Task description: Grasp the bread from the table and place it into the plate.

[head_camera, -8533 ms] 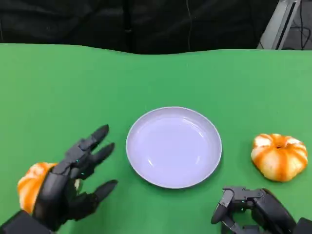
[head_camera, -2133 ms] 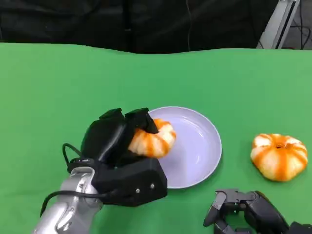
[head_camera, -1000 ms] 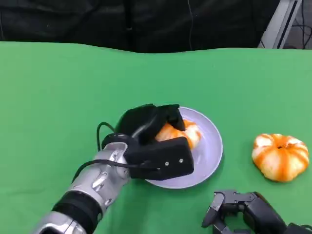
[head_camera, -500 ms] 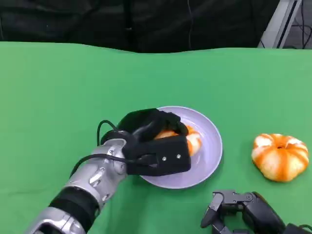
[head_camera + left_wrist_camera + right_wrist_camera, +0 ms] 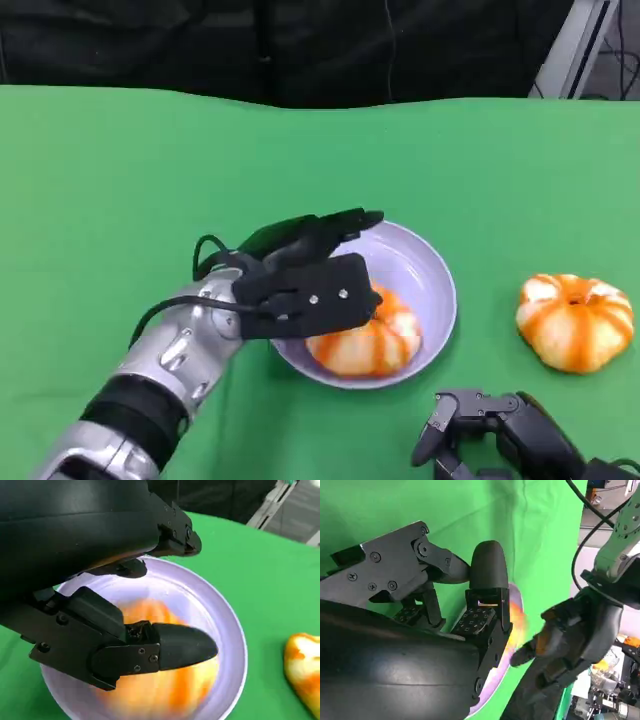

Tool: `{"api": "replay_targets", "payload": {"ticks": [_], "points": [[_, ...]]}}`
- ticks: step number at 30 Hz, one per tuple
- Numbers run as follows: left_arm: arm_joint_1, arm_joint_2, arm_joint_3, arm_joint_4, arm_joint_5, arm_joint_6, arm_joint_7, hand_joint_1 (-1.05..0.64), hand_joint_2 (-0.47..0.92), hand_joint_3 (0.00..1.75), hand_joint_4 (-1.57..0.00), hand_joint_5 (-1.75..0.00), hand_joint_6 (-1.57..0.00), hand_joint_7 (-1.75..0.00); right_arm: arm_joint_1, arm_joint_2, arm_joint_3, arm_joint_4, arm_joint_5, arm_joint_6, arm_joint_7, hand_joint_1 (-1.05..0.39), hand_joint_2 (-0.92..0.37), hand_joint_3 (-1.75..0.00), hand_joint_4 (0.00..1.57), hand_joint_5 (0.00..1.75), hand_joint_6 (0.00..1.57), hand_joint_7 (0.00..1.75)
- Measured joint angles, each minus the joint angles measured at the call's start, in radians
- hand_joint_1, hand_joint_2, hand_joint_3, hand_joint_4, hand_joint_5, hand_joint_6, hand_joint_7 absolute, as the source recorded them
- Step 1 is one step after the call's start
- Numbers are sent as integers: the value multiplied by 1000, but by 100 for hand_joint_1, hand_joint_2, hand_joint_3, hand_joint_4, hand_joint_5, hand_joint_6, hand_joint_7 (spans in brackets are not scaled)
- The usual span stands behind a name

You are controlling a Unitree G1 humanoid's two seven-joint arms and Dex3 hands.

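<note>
The bread (image 5: 365,340) lay in the lower part of the plate (image 5: 425,262), at the frame's centre — resting on the dish, so the placing looked done. The left hand (image 5: 300,280) hung over it with fingers (image 5: 345,222) spread and grasping nothing. At lower right the right hand (image 5: 495,425) sat curled and empty beside a second bread (image 5: 573,322) on the green tabletop (image 5: 120,180).

table (image 5: 120,170): green cloth | on it: plate (image 5: 432,275), centre; bread (image 5: 573,321), right
</note>
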State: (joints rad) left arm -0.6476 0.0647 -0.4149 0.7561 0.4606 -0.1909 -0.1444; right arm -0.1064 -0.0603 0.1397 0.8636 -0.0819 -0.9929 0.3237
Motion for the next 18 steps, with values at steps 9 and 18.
{"api": "replay_targets", "payload": {"ticks": [9,18], "points": [[25,11,26,-53,-38,3,-41,-105,92,92,-20,0,-1,0,0,0,-1,3,1,0,1,-12,-67,-88,80,146,86,111],[76,23,80,-137,-80,0,-40,-96,92,82,-25,-1,-9,-2,-1,1,0,3,0,0,-1,-10,-68,-86,80,145,86,111]]}}
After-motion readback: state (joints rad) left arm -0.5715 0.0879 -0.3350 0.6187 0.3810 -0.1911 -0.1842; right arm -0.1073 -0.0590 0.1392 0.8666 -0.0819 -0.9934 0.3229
